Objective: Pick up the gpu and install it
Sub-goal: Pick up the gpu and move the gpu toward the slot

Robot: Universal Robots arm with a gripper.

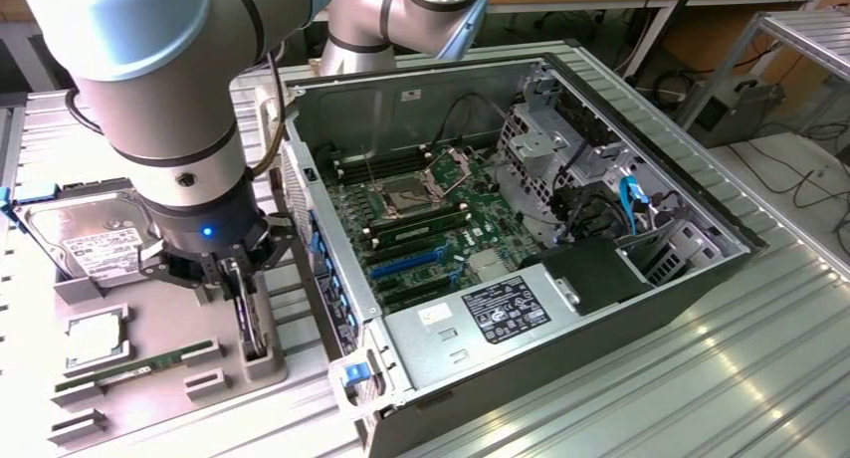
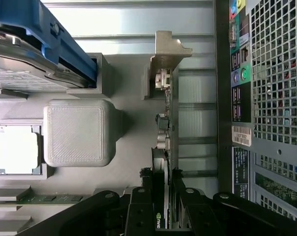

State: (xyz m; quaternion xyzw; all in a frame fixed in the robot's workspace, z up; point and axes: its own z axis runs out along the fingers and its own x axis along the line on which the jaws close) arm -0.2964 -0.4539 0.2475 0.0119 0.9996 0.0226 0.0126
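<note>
The gpu (image 1: 250, 334) stands on edge in the grey holder (image 1: 173, 373), to the exterior view's left of the computer case (image 1: 691, 279). The gripper (image 1: 239, 287) is clamped on its sides, so the pick-up is in hand. Freeing the card likely calls for a straight, level lift.

- Bright, diffuse light; the ribbed metal table (image 1: 718, 378), on the far side of the computer case (image 1: 398, 110) from the gripper (image 1: 239, 279), carries white streaks of glare.
- The case interior beside the gripper lies in deeper shade.
- A blue light (image 1: 206, 229) glows on the wrist just above the fingers.
- In the wrist view the processor (image 2: 16, 150), well off to the gripper's side, is blown out white.
- The grey block (image 2: 77, 132) near it casts a soft shadow.
- The gpu (image 2: 172, 118) ahead of the fingers catches pale light on its bracket; the fingers (image 2: 138, 211) themselves read near black.
</note>
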